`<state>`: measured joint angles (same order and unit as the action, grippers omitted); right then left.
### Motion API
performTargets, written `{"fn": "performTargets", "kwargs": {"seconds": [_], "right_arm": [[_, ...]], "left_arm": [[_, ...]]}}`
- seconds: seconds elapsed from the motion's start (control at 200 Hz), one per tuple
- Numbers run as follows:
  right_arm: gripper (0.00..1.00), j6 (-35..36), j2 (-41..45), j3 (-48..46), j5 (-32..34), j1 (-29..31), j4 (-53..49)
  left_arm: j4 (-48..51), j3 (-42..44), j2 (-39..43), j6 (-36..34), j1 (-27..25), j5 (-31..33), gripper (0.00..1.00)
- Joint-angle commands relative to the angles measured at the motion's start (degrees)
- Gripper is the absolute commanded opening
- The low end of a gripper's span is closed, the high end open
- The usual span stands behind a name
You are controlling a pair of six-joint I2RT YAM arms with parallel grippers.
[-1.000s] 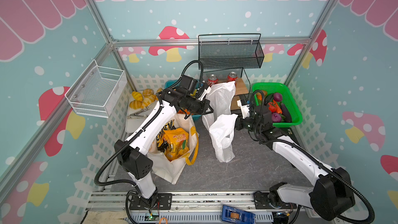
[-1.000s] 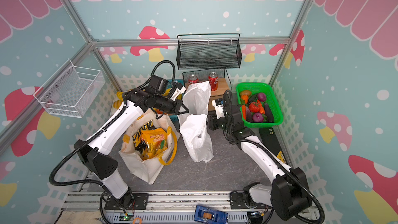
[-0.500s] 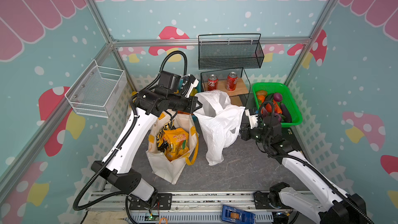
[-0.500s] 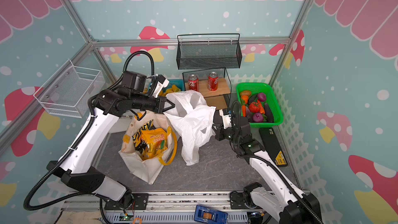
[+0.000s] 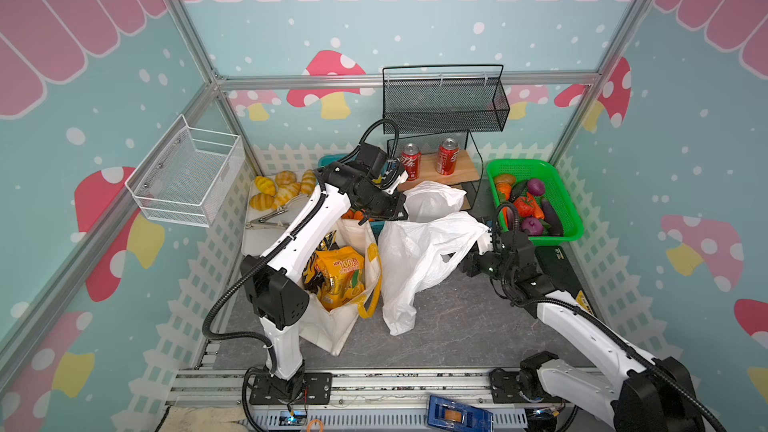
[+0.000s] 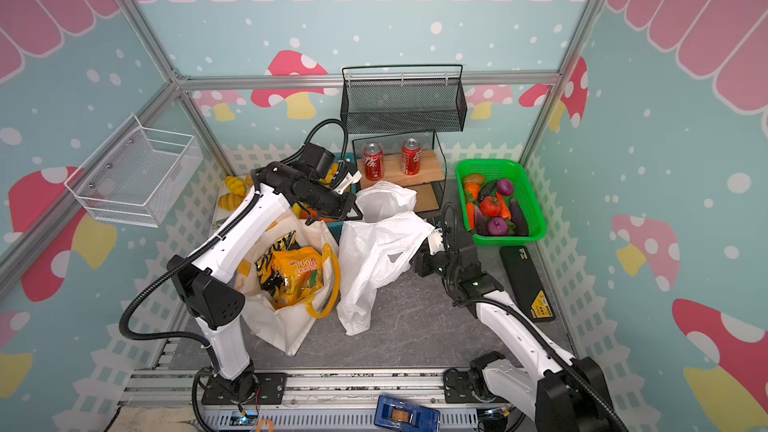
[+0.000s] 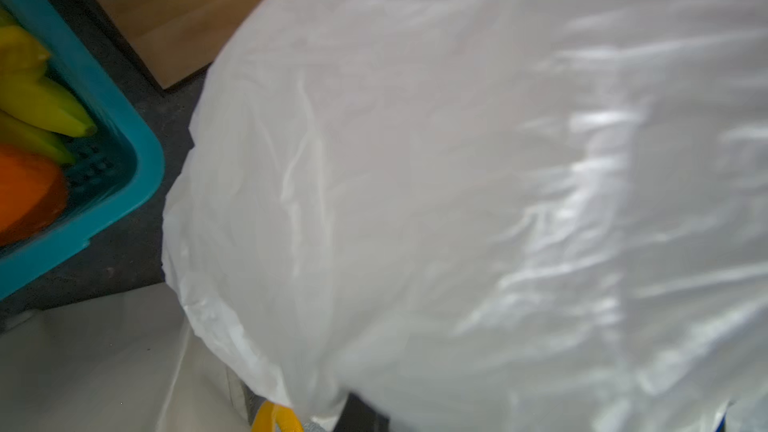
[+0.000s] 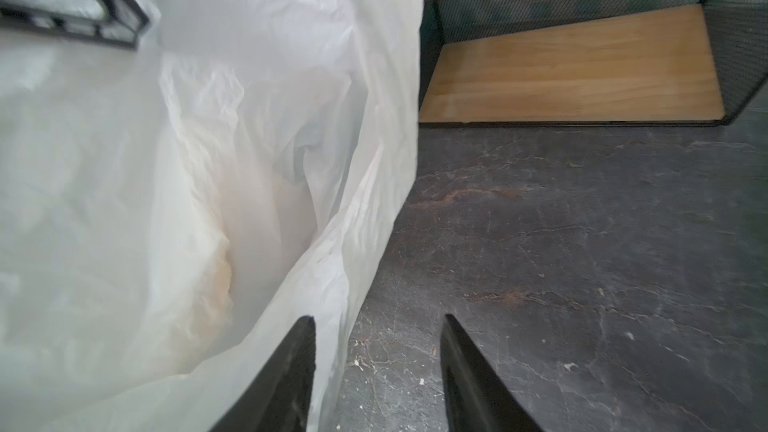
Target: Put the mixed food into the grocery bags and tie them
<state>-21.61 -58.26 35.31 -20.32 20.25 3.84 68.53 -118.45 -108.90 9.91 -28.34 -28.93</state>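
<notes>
The thin white plastic bag (image 5: 419, 259) slumps on the dark floor mid-scene, mouth spread wide. My left gripper (image 5: 395, 209) sits at its far rim; film fills the left wrist view (image 7: 457, 201) and hides the fingers, and the grip stays shut on the bag. My right gripper (image 8: 376, 326) stands open beside the near rim, the film brushing one finger (image 8: 305, 342). The cream tote (image 5: 345, 326) with yellow handle holds the orange-yellow packet (image 5: 338, 276) and the black-and-yellow packet (image 5: 316, 259). Toy vegetables (image 5: 532, 201) lie in the green basket (image 5: 569, 218).
Two red soda cans (image 5: 410, 162) stand on the wooden shelf of a black mesh rack (image 5: 444, 110). A teal basket (image 7: 124, 126) of bananas and oranges sits behind the tote. Bread rolls (image 5: 282, 191) and tongs lie at the left. A flat black device (image 6: 525, 280) lies at the right.
The right gripper has opened and let the bag's rim go. The left arm, raised and swung left half a second ago, has come back down toward the middle, and the bag has sagged.
</notes>
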Motion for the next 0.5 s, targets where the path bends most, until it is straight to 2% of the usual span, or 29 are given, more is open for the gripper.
{"fn": "performTargets", "kwargs": {"seconds": [0.0,0.175,0.26,0.29,0.4,0.495], "right_arm": [[0.58,5.1,4.8,-0.1,2.4,0.0,-0.1],[0.60,4.7,11.3,-1.5,-1.9,0.1,0.8],[0.60,3.9,11.8,-2.2,-3.0,0.1,2.0],[0.60,3.1,11.2,-1.8,-1.1,0.1,1.0],[0.59,1.5,9.2,0.6,12.7,-0.3,-6.8],[0.61,2.5,11.3,1.2,15.4,-2.1,-8.7]], "left_arm": [[-0.8,-1.5,0.0,-0.5,-0.5,-3.5,0.00],[-1.0,-3.1,-1.3,-0.4,-1.3,-4.1,0.00],[-1.0,-4.3,-1.8,-0.5,-1.6,-3.8,0.00],[-0.9,-4.8,-2.0,-0.6,-1.6,-3.6,0.00],[1.3,-7.2,-2.1,-2.5,-1.1,-2.5,0.00],[2.5,-6.9,-1.0,-4.5,-0.5,0.5,0.00]]}}
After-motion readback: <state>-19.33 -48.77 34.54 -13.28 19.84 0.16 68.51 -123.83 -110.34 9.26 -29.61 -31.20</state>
